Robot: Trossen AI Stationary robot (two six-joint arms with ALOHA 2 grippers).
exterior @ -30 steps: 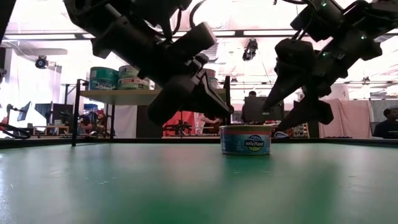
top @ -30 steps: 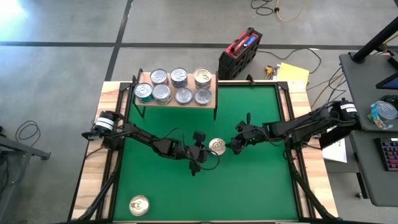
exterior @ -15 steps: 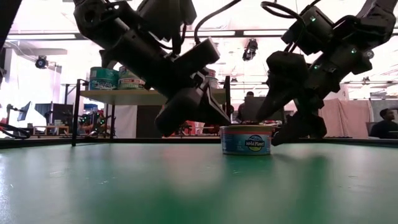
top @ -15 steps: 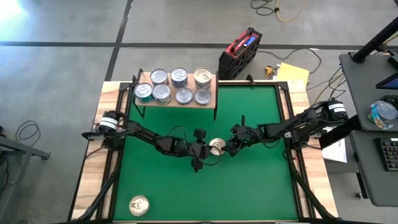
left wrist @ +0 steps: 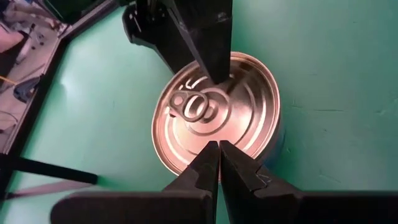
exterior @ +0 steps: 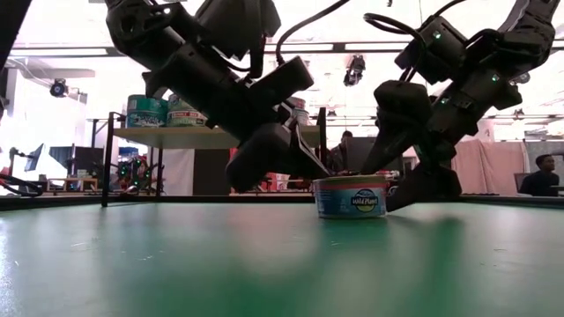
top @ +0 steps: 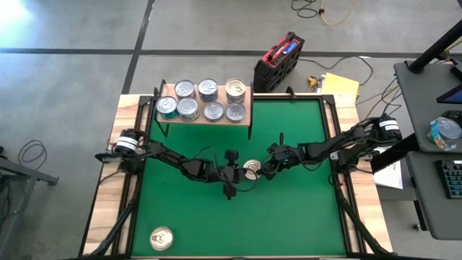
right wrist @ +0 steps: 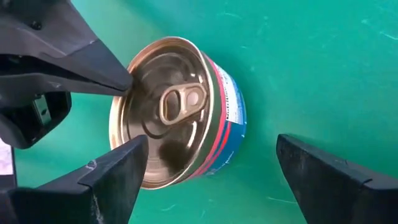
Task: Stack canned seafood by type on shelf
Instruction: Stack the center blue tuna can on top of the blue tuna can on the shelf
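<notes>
Mid-mat tin (top: 251,170) hemmed between closed left and wide right jaws.

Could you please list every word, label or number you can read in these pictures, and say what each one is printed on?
"Wild Planet": on the side label of the tin standing mid-mat between the two grippers, in the low view.
Print along the same tin's red and blue side band, in the right wrist view: too blurred to read.
Labels on the tins on the shelf: too small to read.
Red case behind the table: no legible text.
</notes>
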